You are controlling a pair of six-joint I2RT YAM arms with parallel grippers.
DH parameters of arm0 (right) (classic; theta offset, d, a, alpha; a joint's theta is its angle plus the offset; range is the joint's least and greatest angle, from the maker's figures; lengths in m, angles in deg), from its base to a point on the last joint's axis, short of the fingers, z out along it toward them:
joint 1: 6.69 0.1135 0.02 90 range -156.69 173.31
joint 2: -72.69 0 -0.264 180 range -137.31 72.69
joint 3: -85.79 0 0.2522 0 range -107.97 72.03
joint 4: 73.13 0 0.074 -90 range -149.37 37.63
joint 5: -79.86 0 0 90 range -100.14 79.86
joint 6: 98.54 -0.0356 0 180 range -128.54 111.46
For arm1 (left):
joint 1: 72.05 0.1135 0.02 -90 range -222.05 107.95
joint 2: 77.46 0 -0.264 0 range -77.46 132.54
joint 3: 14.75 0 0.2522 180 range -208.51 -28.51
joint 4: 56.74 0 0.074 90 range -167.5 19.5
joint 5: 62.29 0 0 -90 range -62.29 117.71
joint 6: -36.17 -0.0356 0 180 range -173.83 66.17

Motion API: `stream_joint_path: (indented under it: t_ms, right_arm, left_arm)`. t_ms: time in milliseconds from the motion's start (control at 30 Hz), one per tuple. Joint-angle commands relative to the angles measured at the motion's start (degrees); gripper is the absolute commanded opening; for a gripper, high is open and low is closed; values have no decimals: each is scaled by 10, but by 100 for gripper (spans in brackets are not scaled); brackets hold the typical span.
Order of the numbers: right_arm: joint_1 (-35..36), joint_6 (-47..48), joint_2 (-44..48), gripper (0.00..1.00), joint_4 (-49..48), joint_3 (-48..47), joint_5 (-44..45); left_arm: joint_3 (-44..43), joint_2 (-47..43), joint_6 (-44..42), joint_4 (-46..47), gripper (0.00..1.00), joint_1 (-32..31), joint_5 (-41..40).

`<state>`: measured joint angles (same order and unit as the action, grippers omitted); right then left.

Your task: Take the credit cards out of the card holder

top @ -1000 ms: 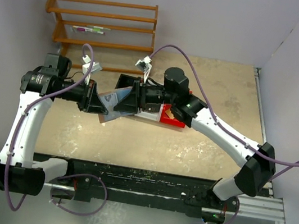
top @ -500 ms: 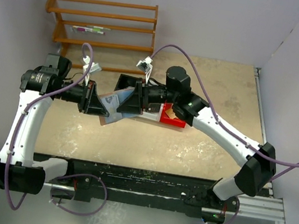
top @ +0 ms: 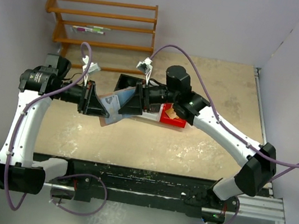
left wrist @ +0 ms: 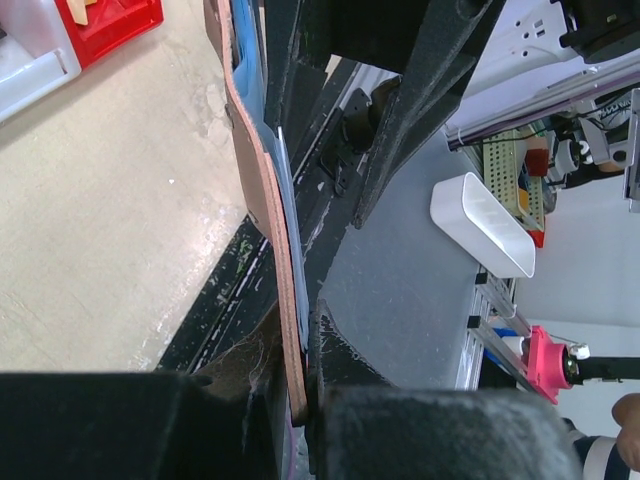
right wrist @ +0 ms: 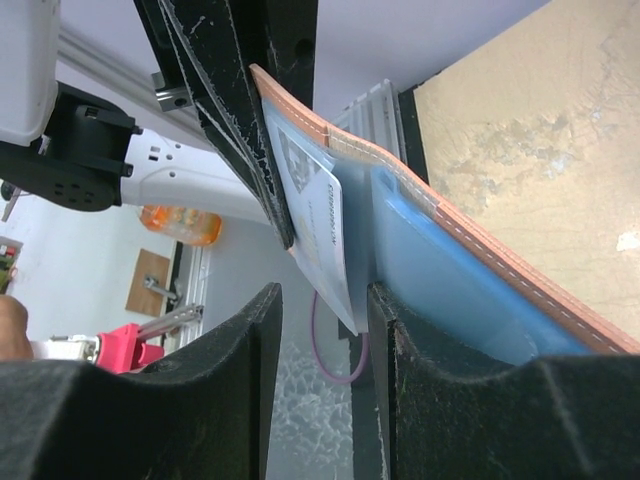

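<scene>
The card holder [top: 107, 111] is pinkish-brown with a light blue lining and hangs above the table between the two arms. My left gripper [left wrist: 305, 400] is shut on its bottom edge, and its leather edge [left wrist: 262, 190] runs upward from the jaws. In the right wrist view the holder's blue pocket [right wrist: 450, 285] stands open. A pale printed credit card [right wrist: 318, 215] sticks out of it. My right gripper [right wrist: 322, 295] is open, and the card's lower corner hangs between its fingers [right wrist: 410, 380], with a gap on the left side. From above, my right gripper [top: 121, 103] faces the left gripper [top: 97, 102].
A red bin [top: 173, 118] and a white bin [left wrist: 25, 60] sit on the tan table right of the holder. A wooden rack [top: 103, 25] stands at the back left. Walls close in the table on the left, back and right.
My right gripper has narrowed a little and edged slightly right. The left arm and the holder have stayed put.
</scene>
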<state>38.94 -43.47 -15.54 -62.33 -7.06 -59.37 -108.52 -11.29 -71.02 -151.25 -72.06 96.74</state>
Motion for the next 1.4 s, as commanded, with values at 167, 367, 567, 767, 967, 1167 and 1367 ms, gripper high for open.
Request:
stream_joint_path:
  t_ms: [167, 367, 567, 767, 967, 1167, 1367]
  right_arm:
    - [-3, -89, -2, 33, -180, 9, -72]
    - [-3, -162, -11, 19, -285, 38, -104]
    - [-3, -187, -8, 3, -309, 54, -129]
    - [-5, -211, 6, 0, -350, 64, -151]
    - [-13, -232, 22, 0, -383, 86, -163]
    - [-26, -263, 35, 0, -427, 103, -171]
    - [-34, -274, 48, 0, -447, 118, -175]
  left_arm:
    - [-21, -3, -16, 2, 0, 1, 61]
    - [-20, -3, -3, 14, 0, 1, 77]
    - [-22, -5, -6, 13, 2, 1, 104]
    - [-27, -15, -30, -5, 3, 1, 145]
    - [-33, -17, -40, -18, 0, 1, 170]
    - [-42, -20, -48, -27, 0, 1, 185]
    - [-41, -20, -48, -28, 0, 1, 189]
